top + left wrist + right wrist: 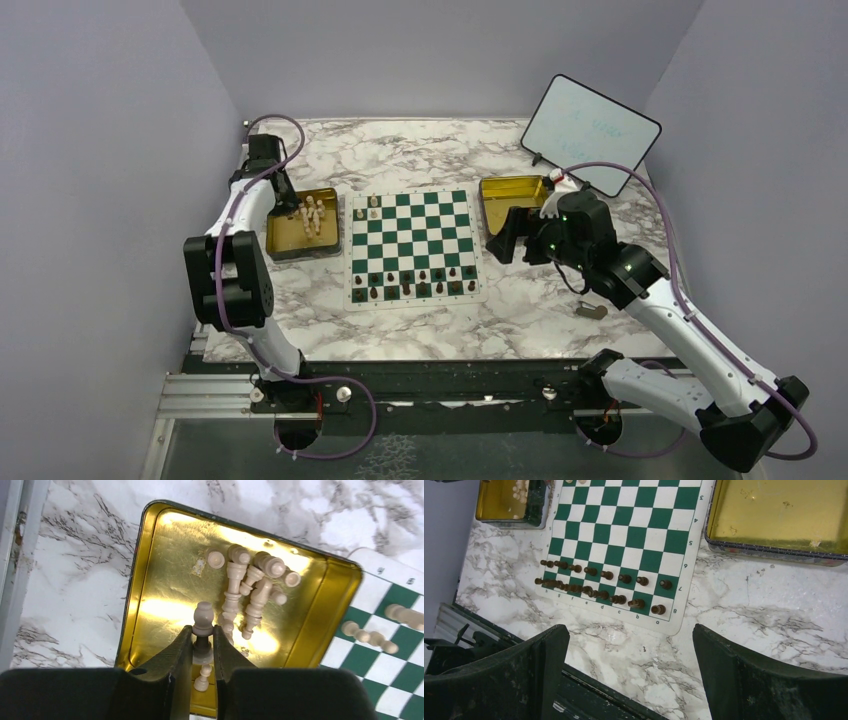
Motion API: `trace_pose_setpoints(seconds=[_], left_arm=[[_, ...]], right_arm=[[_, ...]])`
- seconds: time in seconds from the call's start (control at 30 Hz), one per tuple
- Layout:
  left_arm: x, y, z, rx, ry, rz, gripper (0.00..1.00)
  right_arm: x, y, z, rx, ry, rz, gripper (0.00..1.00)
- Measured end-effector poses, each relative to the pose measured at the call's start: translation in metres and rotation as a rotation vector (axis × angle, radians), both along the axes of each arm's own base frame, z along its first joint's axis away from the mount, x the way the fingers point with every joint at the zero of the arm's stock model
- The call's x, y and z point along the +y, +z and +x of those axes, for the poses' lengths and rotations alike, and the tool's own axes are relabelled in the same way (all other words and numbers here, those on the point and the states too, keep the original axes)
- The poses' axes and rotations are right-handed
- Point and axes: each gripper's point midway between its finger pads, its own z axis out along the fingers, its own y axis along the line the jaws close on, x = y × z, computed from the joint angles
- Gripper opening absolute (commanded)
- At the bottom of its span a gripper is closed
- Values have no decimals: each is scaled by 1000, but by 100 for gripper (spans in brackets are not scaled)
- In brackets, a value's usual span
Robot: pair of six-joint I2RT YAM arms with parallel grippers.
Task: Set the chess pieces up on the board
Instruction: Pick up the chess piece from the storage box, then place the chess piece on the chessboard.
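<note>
My left gripper [203, 630] is shut on a cream chess piece [203, 616] inside the left gold tray [135, 580], beside a pile of several lying cream pieces [250, 590]. On the green and white board [412, 245], dark brown pieces [599, 585] fill the two near rows. A few cream pieces [370, 636] stand at its far left corner. My right gripper [631, 635] hangs open and holds nothing, above the marble right of the board, next to the right gold tray [774, 510].
The right gold tray [510, 195] holds no pieces. A small whiteboard [590, 130] leans at the back right. A small grey object [592, 310] lies on the marble near the right arm. Grey walls close in the table on both sides.
</note>
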Motion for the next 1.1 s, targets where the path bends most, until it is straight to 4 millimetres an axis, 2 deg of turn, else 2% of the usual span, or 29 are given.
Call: trace_pose_setpoints(seconds=[0.27,0.47,0.6,0.7,0.8,0.93,1.0,1.1], left_arm=[[-16,40,5,-117,-37,-67,11],[-48,73,8,-222,-140,-161,9],[-87,100,2,-325,-267,-234,9],[-123,112,-6,-384,-381,-275,9],[-169,119,-16,-422,-523,-322,9],[-219,114,-33,-427,-707,-352,9],[-237,108,-44,-428,-797,-356,8],[-263,96,-73,-445,-964,-374,8]], right_arm=[[14,-4,3,67,0,51,100],[32,6,20,94,-10,94,100],[49,13,29,115,22,132,98],[66,20,40,121,57,163,93],[80,29,47,119,97,189,76],[96,44,60,107,147,224,55],[101,45,63,110,165,236,51],[103,40,66,129,181,245,42]])
